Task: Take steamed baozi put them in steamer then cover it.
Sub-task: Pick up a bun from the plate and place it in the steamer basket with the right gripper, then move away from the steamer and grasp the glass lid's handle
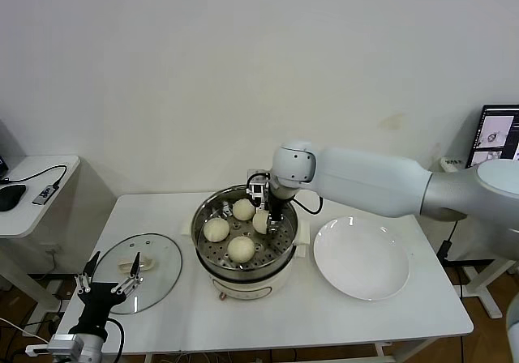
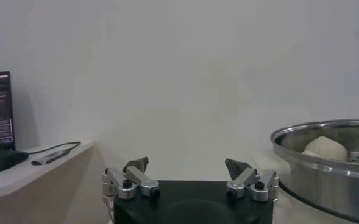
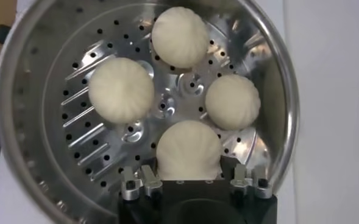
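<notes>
The steamer [image 1: 204,259] stands mid-table on its white base. Three baozi [image 1: 243,209] [image 1: 216,229] [image 1: 241,249] lie on its perforated tray [image 3: 94,143]. My right gripper [image 1: 268,217] reaches down inside the pot and is shut on the fourth baozi [image 1: 260,222], at the tray's right side. In the right wrist view this baozi [image 3: 188,149] sits between the jaws of the right gripper [image 3: 190,175], with the three others [image 3: 179,36] [image 3: 121,90] [image 3: 231,101] beyond it. The glass cover [image 1: 158,274] lies flat on the table left of the steamer. My left gripper [image 1: 113,260] is open and empty at the cover's near left edge.
An empty flat white plate [image 1: 361,258] lies right of the steamer. A side table with a cable [image 1: 40,181] stands at far left, a monitor [image 1: 495,134] at far right. The left wrist view shows the left gripper [image 2: 187,165] and the steamer's wall [image 2: 325,179].
</notes>
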